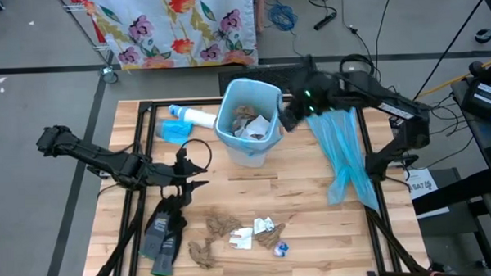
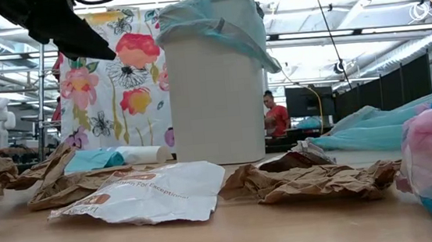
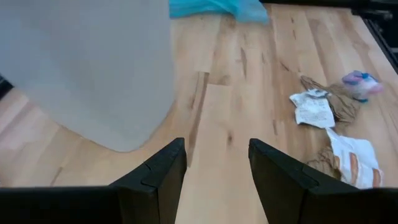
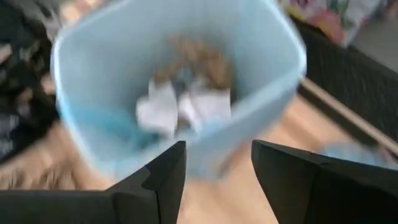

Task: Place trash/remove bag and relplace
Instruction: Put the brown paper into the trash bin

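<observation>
The bin (image 1: 249, 121) stands upright at the table's far middle, lined with a light blue bag (image 2: 215, 19), with brown and white trash (image 4: 186, 93) inside it. More trash lies near the front edge: brown wads (image 1: 224, 225), white scraps (image 1: 253, 234) and a pink-blue bit (image 1: 282, 250). My right gripper (image 1: 286, 118) hovers open at the bin's right rim, above its opening (image 4: 217, 149). My left gripper (image 1: 199, 168) is open over bare wood left of the bin (image 3: 216, 146), with nothing between the fingers.
Dark grey gloves (image 1: 163, 231) lie near the front left corner. A white tube-shaped bottle (image 1: 197, 117) and a blue sheet lie left of the bin. Spare light blue bags (image 1: 344, 151) lie on the table's right side. Bare wood shows between the bin and the trash.
</observation>
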Available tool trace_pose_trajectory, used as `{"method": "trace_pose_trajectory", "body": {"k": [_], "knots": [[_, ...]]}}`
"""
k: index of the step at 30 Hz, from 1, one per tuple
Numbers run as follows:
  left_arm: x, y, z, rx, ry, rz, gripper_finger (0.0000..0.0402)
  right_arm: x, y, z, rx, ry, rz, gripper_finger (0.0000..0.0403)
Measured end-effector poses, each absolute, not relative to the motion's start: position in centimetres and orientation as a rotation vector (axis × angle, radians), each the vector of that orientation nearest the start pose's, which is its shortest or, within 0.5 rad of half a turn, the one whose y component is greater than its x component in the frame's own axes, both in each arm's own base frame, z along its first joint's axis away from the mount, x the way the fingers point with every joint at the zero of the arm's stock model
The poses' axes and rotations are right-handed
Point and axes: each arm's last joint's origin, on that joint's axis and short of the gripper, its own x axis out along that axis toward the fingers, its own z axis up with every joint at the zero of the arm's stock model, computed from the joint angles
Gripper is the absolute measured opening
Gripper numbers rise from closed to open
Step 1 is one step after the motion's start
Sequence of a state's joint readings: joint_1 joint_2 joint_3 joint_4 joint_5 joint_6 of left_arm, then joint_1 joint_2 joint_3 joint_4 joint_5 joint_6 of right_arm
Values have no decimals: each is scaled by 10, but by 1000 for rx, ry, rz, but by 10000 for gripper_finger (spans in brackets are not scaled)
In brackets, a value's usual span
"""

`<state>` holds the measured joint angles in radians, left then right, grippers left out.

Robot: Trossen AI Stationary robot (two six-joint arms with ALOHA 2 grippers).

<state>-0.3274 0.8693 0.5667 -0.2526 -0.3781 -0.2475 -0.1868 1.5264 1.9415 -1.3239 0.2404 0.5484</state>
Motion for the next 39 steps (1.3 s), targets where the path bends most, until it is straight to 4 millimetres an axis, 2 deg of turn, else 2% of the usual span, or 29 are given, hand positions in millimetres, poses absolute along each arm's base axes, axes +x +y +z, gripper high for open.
{"method": "trace_pose_trajectory", "body": {"k": [6, 12, 17, 21, 24, 28, 31, 39], "knots": [[174, -59, 239, -59, 523, -5, 178, 231, 1, 443, 501, 919, -647, 170], [177, -77, 231, -61, 581, -176, 178, 221, 59, 432, 545, 902, -589, 169], [192, -101, 231, -104, 574, -314, 178, 215, 105, 399, 596, 938, -607, 169], [207, -118, 224, -11, 615, -356, 178, 209, 142, 362, 655, 958, -606, 169], [219, -126, 210, 52, 681, -359, 178, 204, 166, 333, 709, 959, -595, 169], [228, -131, 185, 82, 783, -340, 178, 200, 190, 303, 787, 919, -580, 169], [232, -134, 170, 99, 840, -333, 178, 199, 203, 289, 823, 878, -571, 169], [241, -136, 141, 116, 929, -323, 178, 199, 214, 281, 856, 820, -579, 169]]}}
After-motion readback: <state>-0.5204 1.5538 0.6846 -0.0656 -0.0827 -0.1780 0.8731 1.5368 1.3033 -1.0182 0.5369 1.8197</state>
